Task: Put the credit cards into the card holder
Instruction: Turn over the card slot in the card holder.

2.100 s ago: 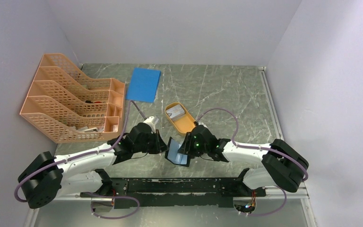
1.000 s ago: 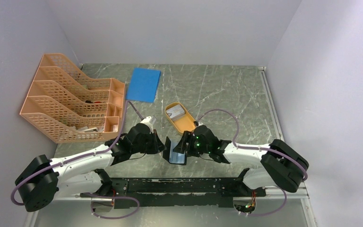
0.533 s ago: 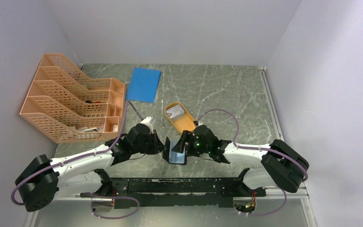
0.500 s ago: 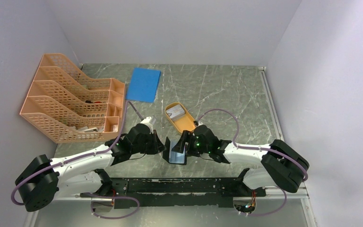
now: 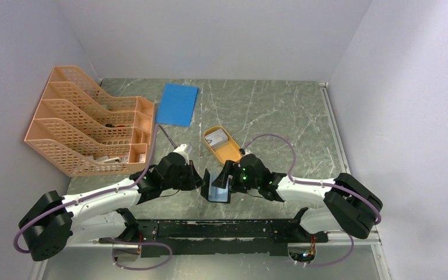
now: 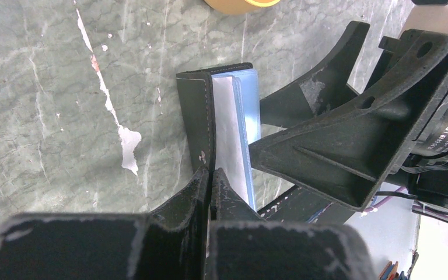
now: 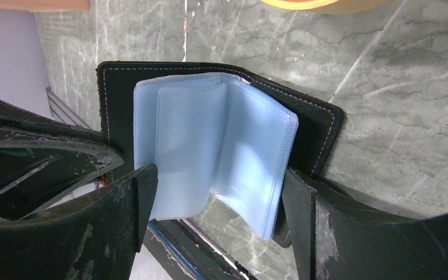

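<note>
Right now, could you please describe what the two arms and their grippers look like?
Both the left arm and right arm have white links and bulky black joints, with a purple cable looped along each. The left gripper and right gripper are scuffed matte black. Green lights glow at the right wrist.

A tabletop (image 5: 280, 111) of dark green-grey stone, veined with white, filled the bay; plain pale lavender walls (image 5: 210, 35) closed it at the back and on both sides; an orange mesh file rack (image 5: 81, 125) stood against the left wall; a metal strip (image 5: 333, 128) edged the right side; the light was even and soft.
</note>
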